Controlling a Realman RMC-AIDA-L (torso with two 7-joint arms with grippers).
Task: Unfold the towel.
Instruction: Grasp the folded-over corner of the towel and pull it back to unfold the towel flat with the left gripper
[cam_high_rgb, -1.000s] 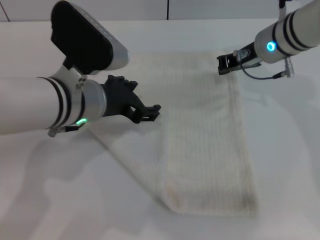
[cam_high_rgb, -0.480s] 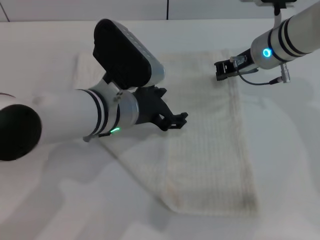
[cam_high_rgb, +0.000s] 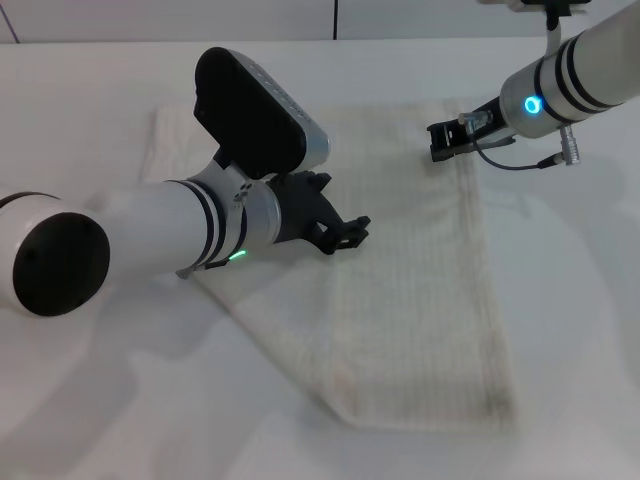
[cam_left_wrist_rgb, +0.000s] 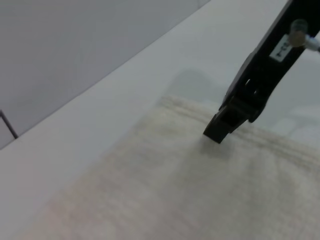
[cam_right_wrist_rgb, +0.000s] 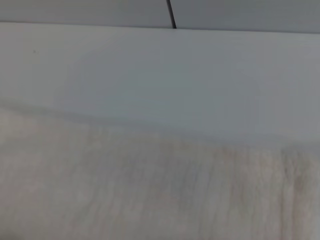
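Towel (cam_high_rgb: 420, 300), cream with fine ribbed lines, lies flat on the white table (cam_high_rgb: 580, 330) in the middle of the head view, partly spread. Its clearest panel is a long strip whose long axis runs from the far edge near the right arm toward the robot, ending in a hemmed near edge. A further part of the cloth reaches out to the left at the far side, under and behind the left arm, and a diagonal edge runs from there down to the near corner. The left gripper (cam_high_rgb: 340, 232) sits over the middle of the cloth, just left of the long strip, its black fingers pointing right and a little toward the robot; they are open and do not pinch any fabric. The right gripper (cam_high_rgb: 441, 141) is at the far right corner of the towel; in the left wrist view its dark tip (cam_left_wrist_rgb: 220, 131) presses down on the fabric just inside the hem, probably closed on it, though the fingers themselves are not clearly separable.
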